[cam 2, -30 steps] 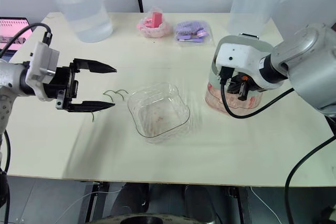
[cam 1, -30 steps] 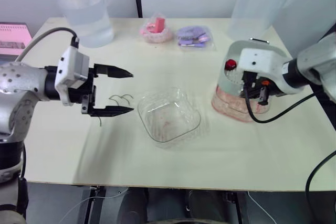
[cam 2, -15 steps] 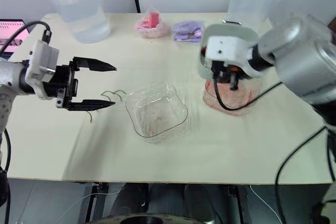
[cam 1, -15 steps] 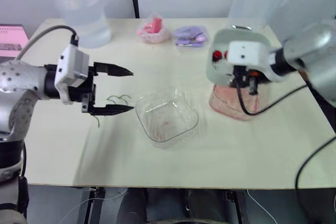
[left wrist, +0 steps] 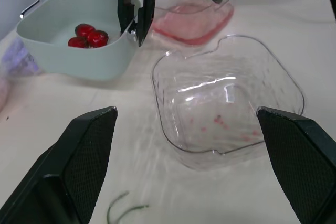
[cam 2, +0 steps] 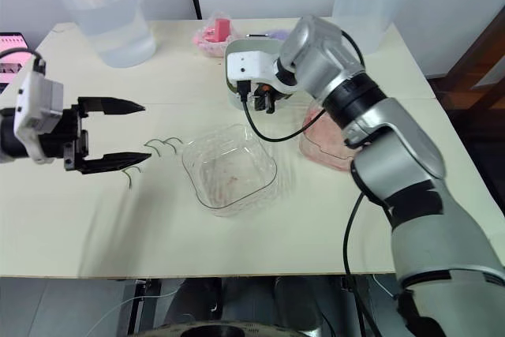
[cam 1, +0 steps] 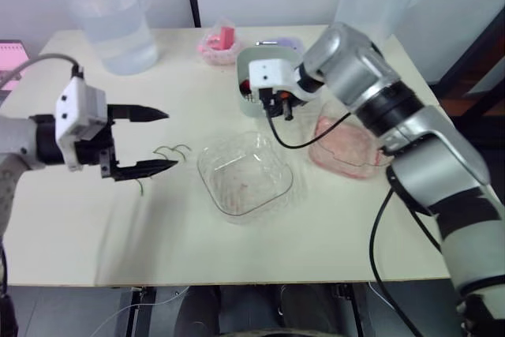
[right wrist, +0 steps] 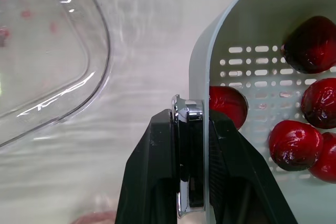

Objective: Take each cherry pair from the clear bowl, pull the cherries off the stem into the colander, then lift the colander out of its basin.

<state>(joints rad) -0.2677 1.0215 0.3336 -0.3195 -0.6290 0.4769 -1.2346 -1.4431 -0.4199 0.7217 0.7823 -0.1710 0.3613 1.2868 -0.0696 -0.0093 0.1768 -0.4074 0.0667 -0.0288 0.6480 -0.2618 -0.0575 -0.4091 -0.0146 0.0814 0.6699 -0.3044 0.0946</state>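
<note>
On the pale, matte tabletop (cam 1: 237,250), beyond a tall translucent water jug (cam 1: 114,25) at the far left corner, the last step of the job was in hand. The clear bowl (cam 1: 245,175), a square, thin-walled plastic dish with rounded corners, sat near the middle and held only pink smears of juice, no cherry pairs. To its right stood the basin (cam 1: 347,151), clear and glossy with a pink tint in its bottom, and nothing sat inside it.

The colander (left wrist: 73,61), smooth pale-green plastic with rounded corners and a slotted floor, was out of the basin and well to its left, toward the back of the tabletop. I could not tell whether its base touched the surface. My right end effector (right wrist: 190,129) was clamped on the colander's rim, one black finger inside the wall and one outside. My left end effector (cam 2: 147,130) hovered with its fingers wide apart and held nothing.

A one-sided hold on a thin rim probably invites tilt, so I judged the move best done slowly and level, with the grip kept firm, and the colander set down flat before I let go.

The cherries (right wrist: 294,145), dark red, round and shiny, lay clustered at one end of the colander. A few thin, curled green stems (cam 1: 177,150) lay on the tabletop just left of the clear bowl.
</note>
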